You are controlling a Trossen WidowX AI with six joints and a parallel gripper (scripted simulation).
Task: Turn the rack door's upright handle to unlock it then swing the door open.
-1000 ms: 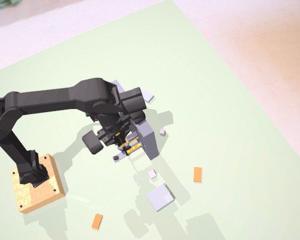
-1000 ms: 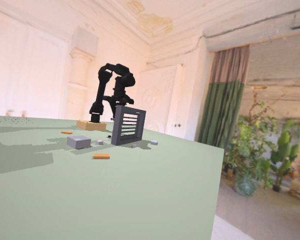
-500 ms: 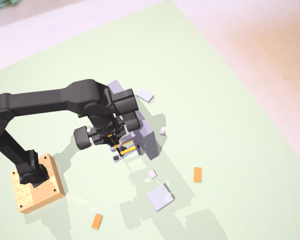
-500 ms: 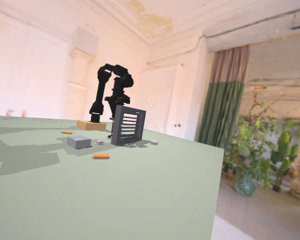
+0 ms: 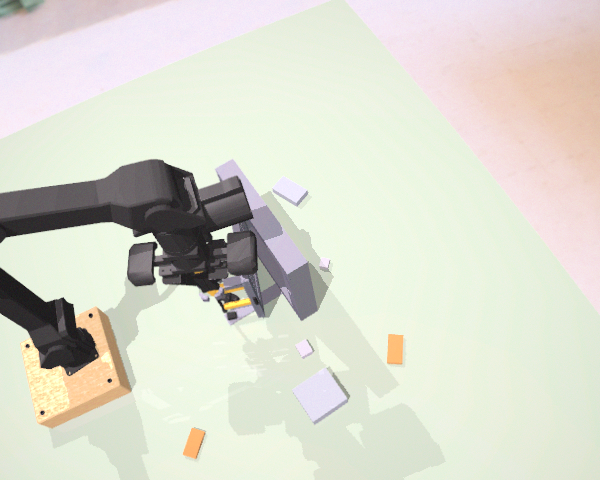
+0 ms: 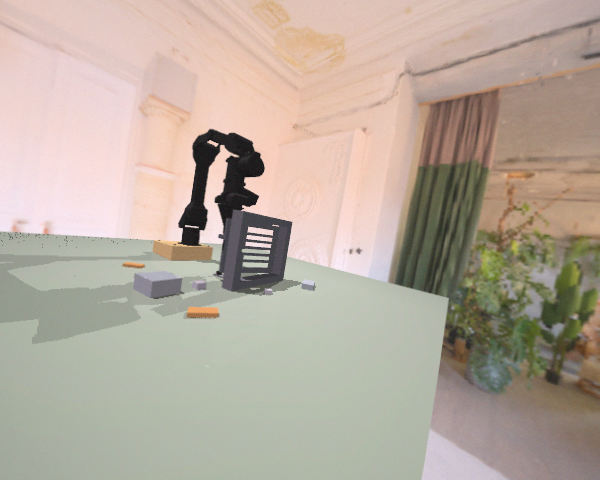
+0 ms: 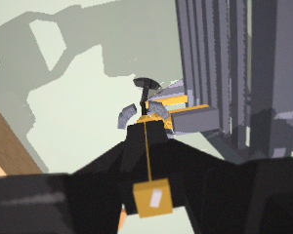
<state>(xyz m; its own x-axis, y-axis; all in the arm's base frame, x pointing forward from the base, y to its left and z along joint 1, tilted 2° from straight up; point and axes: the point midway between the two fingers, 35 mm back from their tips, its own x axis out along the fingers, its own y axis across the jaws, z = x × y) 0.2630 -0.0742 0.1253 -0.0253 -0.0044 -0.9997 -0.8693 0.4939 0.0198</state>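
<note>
The grey rack frame (image 5: 299, 265) (image 6: 231, 258) stands upright on the table. The slatted door (image 7: 197, 49) (image 6: 258, 244) is ajar: the top view shows a narrow wedge-shaped gap between its near edge and the frame. My gripper (image 5: 207, 281) (image 7: 147, 146) points down on the door's front side, shut on the upright handle (image 7: 152, 199), whose orange top shows between the fingers. Yellow brackets (image 5: 237, 303) (image 7: 173, 100) sit between handle and door. The handle's exact turn is hard to tell; its lower part is partly hidden by the fingers.
A large lavender block (image 5: 320, 395) (image 6: 157, 284) and a small cube (image 5: 304, 348) lie off the frame's near end. A flat lavender block (image 5: 290, 191) and another cube (image 5: 324, 264) lie behind it. Orange blocks (image 5: 395, 349) (image 5: 194, 442) lie farther off. The wooden base (image 5: 78, 361) is at left.
</note>
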